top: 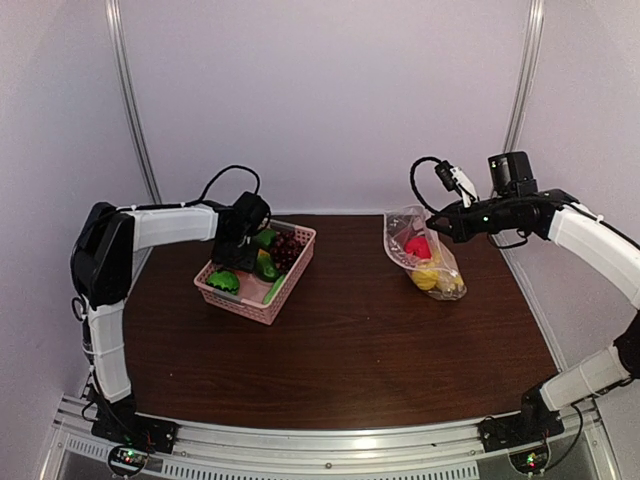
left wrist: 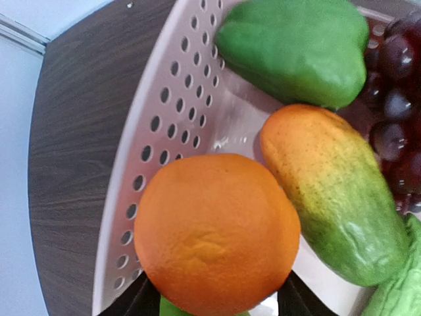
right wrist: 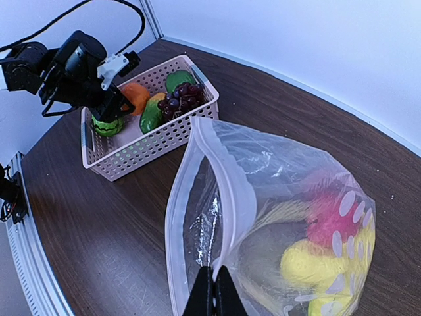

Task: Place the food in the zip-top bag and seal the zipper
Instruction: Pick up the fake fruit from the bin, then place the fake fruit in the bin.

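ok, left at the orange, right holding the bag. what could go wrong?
The left gripper flanks the round, glossy orange at its fingertips only; it may slip on lifting.
The right gripper pinches one spot of the zip-top bag mouth; the opening is narrow, the orange could snag the zipper or tug the bag free.

There is one pink basket [right wrist: 151, 141] and one zip-top bag [right wrist: 263, 164]. In the basket: one orange [left wrist: 217, 230], one orange-green mango [left wrist: 335, 191], one bunch of grapes [left wrist: 395, 99] and three green pieces [top: 222, 280]. In the bag: one red piece [right wrist: 329, 220], plus yellow pieces [right wrist: 309, 263] too bunched to count.
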Robot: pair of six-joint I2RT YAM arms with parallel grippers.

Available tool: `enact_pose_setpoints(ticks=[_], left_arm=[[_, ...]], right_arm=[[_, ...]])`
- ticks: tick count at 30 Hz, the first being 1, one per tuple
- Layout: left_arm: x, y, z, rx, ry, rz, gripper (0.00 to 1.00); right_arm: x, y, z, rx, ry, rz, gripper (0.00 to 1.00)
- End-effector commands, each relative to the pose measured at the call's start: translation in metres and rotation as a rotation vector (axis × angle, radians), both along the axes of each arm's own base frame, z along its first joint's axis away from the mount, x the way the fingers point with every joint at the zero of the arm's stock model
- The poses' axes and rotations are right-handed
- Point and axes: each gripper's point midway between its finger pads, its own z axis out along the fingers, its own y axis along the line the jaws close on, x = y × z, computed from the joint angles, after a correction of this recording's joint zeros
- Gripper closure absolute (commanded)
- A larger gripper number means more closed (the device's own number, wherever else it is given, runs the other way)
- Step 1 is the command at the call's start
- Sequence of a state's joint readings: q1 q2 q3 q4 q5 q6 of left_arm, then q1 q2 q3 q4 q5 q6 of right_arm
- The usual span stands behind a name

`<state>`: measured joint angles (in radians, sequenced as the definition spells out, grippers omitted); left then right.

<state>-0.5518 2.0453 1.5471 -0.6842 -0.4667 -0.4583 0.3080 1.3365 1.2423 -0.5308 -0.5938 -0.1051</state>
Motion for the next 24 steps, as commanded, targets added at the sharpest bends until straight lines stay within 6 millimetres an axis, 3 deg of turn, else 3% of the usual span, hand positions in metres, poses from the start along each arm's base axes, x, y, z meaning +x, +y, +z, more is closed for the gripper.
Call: enact_pose_setpoints(ticks=[1,4,7,12,17,20,24], left_arm=[[-0.002,-0.012,0.081,-0.093,-0.154,-0.034,0.52],[-0.011,-0.022,0.109,-0.161,-0.182,-0.075,0.52],[-0.023,-0.051,0.136,-0.3,-0.214,-0.184,0.52],[-0.058,-0.124,0.191,-0.568,-0.297,-0.445,0.53],[-0.112,-0.207,0.245,-0.817,-0.352,-0.759,0.53],[-0.136,-0.243,0.259,-0.936,-0.349,-0.867,0.53],[-0.152,-0.281,0.255,-1.045,-0.291,-0.93,0.53]], right_arm=[[-0.003,-0.002,0.004,-0.005,-0.028,-0.008,1.0],[-0.002,-0.003,0.002,-0.009,-0.027,-0.01,1.0],[0.0,-0.003,0.0,-0.015,-0.022,-0.015,1.0],[0.002,-0.001,0.002,-0.01,-0.005,-0.016,1.0],[0.004,0.005,0.003,-0.011,0.017,-0.003,1.0],[0.004,0.009,0.004,-0.008,0.025,0.005,1.0],[0.002,0.014,0.012,0.013,0.029,0.021,1.0]])
